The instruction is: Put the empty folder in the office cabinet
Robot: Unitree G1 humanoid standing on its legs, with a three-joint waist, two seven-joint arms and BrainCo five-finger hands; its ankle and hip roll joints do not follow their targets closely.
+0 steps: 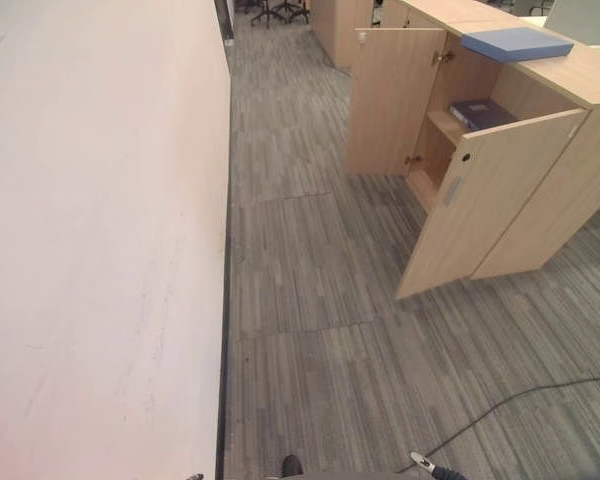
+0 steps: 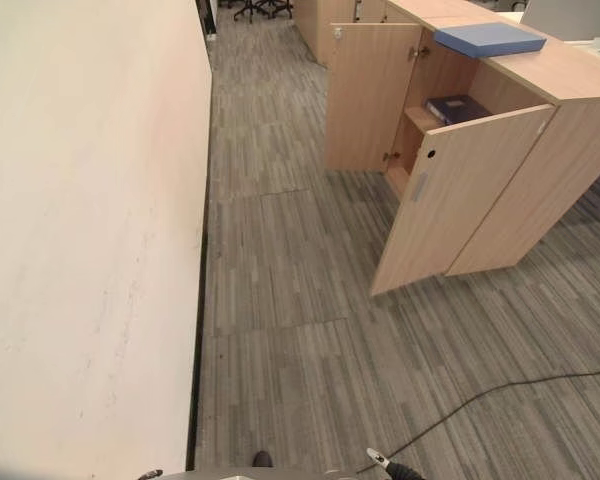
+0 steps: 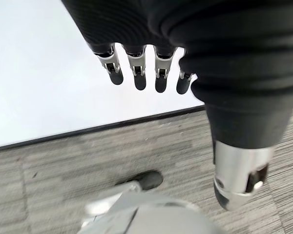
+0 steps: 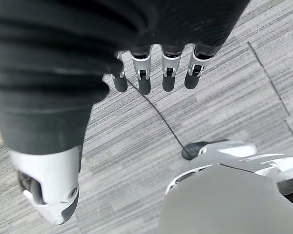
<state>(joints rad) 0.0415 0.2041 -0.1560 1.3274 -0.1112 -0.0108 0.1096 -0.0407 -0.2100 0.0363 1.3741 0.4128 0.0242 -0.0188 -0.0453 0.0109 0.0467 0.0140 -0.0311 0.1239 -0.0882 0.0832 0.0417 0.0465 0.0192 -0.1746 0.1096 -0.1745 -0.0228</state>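
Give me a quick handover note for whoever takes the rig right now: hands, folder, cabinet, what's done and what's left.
Left hand: open, fingers relaxed, holding nothing, hanging over the carpet by the wall.
Right hand: open, holding nothing, hanging over the carpet.
Light blue folder: lying flat on top of the cabinet, untouched.
Cabinet doors: both open; a dark blue binder lies on the upper shelf.
Done: doors open.
Left: approach the cabinet ahead on the right, pick up the folder, place it inside.

I see a light-blue folder (image 1: 516, 43), pale wood cabinet (image 1: 560, 190), grey striped carpet (image 1: 310, 300), and what looks like a navy binder (image 1: 480, 113).
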